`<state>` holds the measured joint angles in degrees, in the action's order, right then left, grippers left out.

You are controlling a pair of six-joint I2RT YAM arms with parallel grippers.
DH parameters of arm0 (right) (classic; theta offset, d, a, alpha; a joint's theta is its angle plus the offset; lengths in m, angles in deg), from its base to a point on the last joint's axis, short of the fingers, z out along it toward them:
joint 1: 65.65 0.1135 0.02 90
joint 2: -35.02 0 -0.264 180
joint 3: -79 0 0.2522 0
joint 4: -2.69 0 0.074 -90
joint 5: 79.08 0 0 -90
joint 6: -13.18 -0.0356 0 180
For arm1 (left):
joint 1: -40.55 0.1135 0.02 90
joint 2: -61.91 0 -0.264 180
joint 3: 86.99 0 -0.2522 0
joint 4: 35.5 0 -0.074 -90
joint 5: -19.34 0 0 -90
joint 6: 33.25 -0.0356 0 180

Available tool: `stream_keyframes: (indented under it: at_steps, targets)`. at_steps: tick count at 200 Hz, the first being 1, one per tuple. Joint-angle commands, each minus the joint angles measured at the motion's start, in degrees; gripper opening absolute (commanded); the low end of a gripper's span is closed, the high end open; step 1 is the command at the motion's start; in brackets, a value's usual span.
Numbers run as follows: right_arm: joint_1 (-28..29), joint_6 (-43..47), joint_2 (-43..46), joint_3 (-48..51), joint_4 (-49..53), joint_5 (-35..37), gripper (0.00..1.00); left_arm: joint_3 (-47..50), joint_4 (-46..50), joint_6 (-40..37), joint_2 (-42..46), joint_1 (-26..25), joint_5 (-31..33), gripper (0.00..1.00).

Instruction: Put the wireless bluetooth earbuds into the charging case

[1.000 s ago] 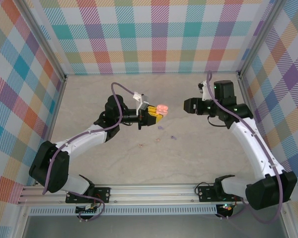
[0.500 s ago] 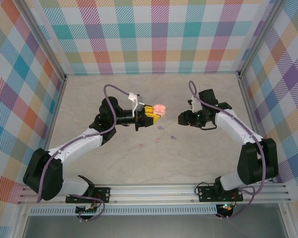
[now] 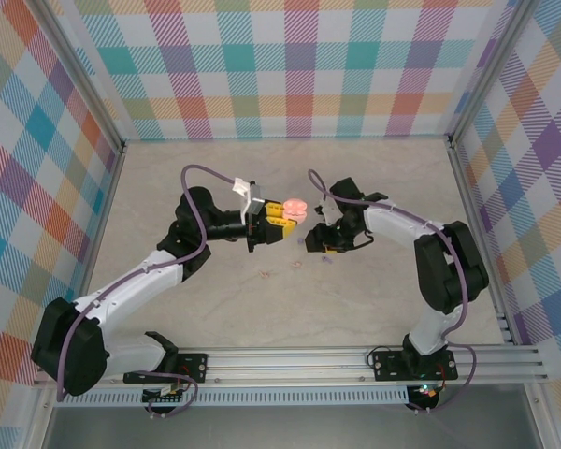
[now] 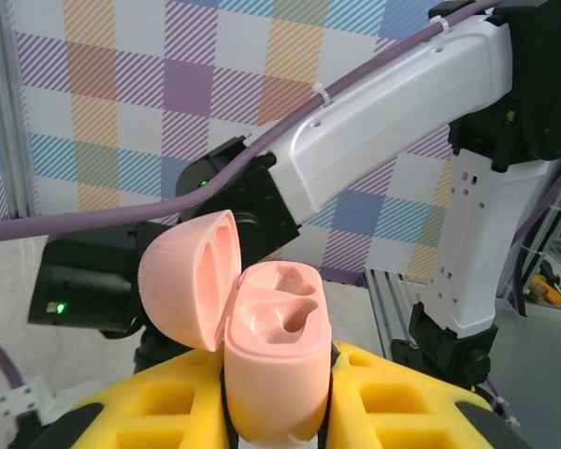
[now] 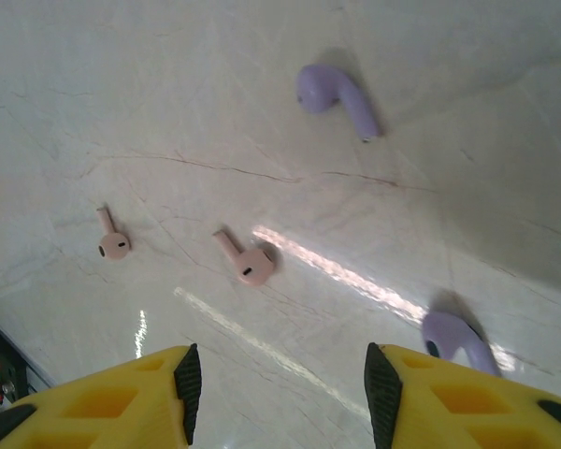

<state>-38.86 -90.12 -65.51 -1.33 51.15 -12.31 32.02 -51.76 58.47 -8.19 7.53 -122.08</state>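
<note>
An open pale pink charging case [image 4: 276,369] stands upright with my left gripper [image 4: 276,416] shut on its lower body; its lid [image 4: 189,279] is tipped back to the left and both sockets are empty. From above, the case [image 3: 295,206] hangs over the table's middle. My right gripper [image 5: 285,393] is open, low over the table, nothing between its yellow fingers [image 5: 150,393]. Ahead of it lie two pink earbuds [image 5: 248,262] [image 5: 112,241] and a lilac earbud [image 5: 337,94]. A second lilac earbud [image 5: 458,339] lies just beyond the right finger's tip. From above, the right gripper [image 3: 313,245] is just right of the case.
The marble-patterned table [image 3: 374,299] is boxed in by checked walls [image 3: 290,65] and aluminium posts. The right arm's black and white links [image 4: 393,112] cross right behind the held case. Small pink earbuds [image 3: 297,265] lie in front of both grippers.
My right arm has swung left and down, bringing its open gripper low over the earbuds. The left arm has shifted slightly left, still holding the open case.
</note>
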Motion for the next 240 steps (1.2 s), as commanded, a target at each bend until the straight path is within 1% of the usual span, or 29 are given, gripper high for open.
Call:
stream_keyframes:
  at_steps: [1,55,74,97,122,158,240]
  targets:
    - [1.46,-0.32,-1.73,-2.14,0.2,-2.07,0.52,0.55,0.36,-1.39,2.02,-0.91,-0.35,0.24]
    - [4.56,-1.79,-5.0,-3.17,0.03,-1.85,0.51,0.71,1.11,-1.71,2.78,-0.87,-0.25,0.25]
    - [5.79,-1.95,-6.06,-3.65,0.02,-2.34,0.49,0.57,1.39,-1.72,2.87,-0.87,-0.15,0.25]
    - [6.86,-2.16,-7.36,-4.32,0.01,-3.11,0.44,0.62,1.49,-1.72,2.89,-0.99,-0.13,0.25]
    - [7.87,-2.47,-8.65,-5.13,0.1,-3.83,0.42,0.64,1.54,-1.72,2.87,-0.95,-0.11,0.25]
    - [8.9,-2.78,-10.18,-6.12,0.53,-3.76,0.41,0.47,1.7,-1.77,2.72,-1.0,-0.11,0.25]
    - [9.38,-3.29,-11.75,-7.44,2.39,0.73,0.41,0.38,1.98,-1.78,2.38,-1.0,-0.26,0.25]
